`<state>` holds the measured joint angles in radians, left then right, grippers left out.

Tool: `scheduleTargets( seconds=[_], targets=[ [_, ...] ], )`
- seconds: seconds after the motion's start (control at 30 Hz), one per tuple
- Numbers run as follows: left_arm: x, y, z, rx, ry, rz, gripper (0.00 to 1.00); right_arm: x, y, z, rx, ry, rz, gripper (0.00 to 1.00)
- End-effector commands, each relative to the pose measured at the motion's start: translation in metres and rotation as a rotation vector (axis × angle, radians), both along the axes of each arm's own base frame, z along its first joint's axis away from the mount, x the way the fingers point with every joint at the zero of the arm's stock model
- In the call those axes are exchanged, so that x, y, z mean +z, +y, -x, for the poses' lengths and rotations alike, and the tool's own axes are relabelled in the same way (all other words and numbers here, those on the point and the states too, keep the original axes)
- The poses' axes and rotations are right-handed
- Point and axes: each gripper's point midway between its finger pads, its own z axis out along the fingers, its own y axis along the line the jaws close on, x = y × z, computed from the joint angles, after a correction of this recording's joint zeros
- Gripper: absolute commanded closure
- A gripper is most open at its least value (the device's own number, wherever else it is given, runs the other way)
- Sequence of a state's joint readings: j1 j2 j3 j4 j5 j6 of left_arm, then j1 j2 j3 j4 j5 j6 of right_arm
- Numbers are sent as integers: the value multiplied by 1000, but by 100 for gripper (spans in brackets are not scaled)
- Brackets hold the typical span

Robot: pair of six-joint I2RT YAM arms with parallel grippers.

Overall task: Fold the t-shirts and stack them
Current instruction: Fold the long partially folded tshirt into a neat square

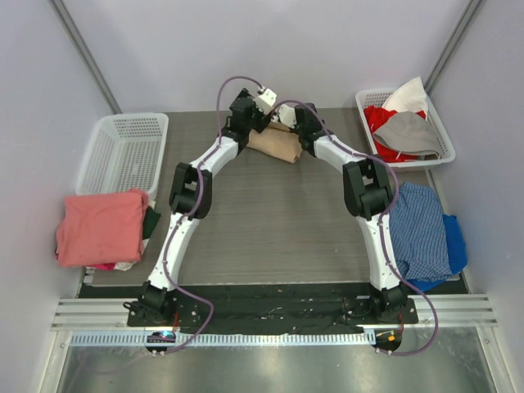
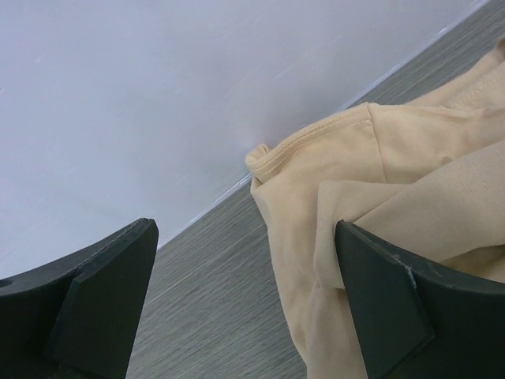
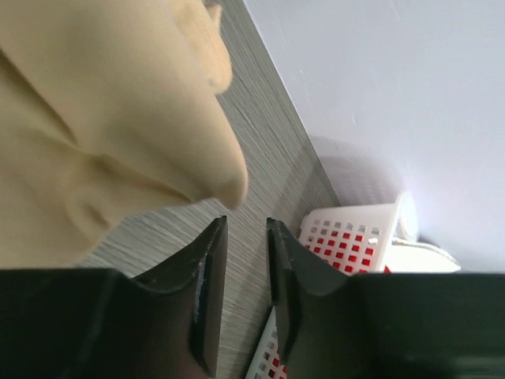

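Left wrist view shows the left gripper spread wide and empty, by the crumpled tan t-shirt. The right gripper stands slightly parted, gripping nothing.

The left arm and right arm have white links between bulky black joints, and a purplish cable runs along each. The left pincer and right pincer have matte black, wedge-shaped fingers.

Both arms reach fwd, wrists close; L gripper spread wide, R gripper barely parted
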<state>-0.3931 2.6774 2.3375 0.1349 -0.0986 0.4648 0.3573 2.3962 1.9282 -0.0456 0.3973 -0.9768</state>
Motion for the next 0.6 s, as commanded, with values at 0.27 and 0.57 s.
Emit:
scheduleTargets(
  seconds=[0.27, 0.57],
  targets=[
    [83, 12, -10, 94, -196, 75, 0, 55, -14, -16, -99, -174, -33, 52],
    [144, 29, -9, 201, -390, 168, 0, 57, -5, 23, -102, -128, -141, 51]
  ],
)
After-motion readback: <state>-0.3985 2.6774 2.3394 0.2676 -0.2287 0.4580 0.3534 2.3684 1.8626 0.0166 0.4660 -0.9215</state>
